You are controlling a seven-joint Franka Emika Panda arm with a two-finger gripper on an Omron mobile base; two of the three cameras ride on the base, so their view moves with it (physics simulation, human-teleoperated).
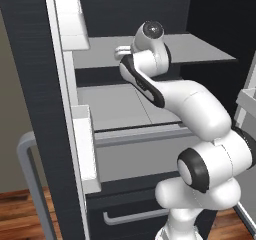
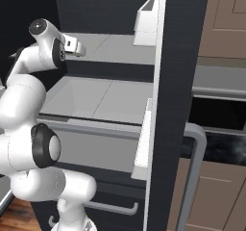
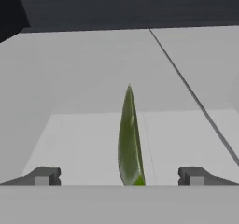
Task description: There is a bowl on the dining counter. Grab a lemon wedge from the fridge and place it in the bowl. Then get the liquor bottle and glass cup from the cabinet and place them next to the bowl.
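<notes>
A thin greenish-yellow lemon wedge (image 3: 129,139) stands on edge on the grey fridge shelf (image 3: 84,143), right in front of the hand and between its two dark fingertips (image 3: 44,176). My gripper (image 3: 119,177) is open, its jaws wide apart on either side of the wedge and not touching it. In the base views the arm reaches into the open fridge, and the hand (image 1: 121,52) (image 2: 76,47) sits over the upper shelf (image 1: 200,51). The bowl, liquor bottle and glass cup are out of view.
The fridge doors stand open on both sides, with white door bins (image 1: 75,19) (image 2: 146,18) and a grey handle (image 1: 27,179) (image 2: 192,177). A second shelf (image 1: 120,106) and a drawer front (image 1: 135,159) lie below the hand. Wooden cabinets (image 2: 226,23) stand to the right.
</notes>
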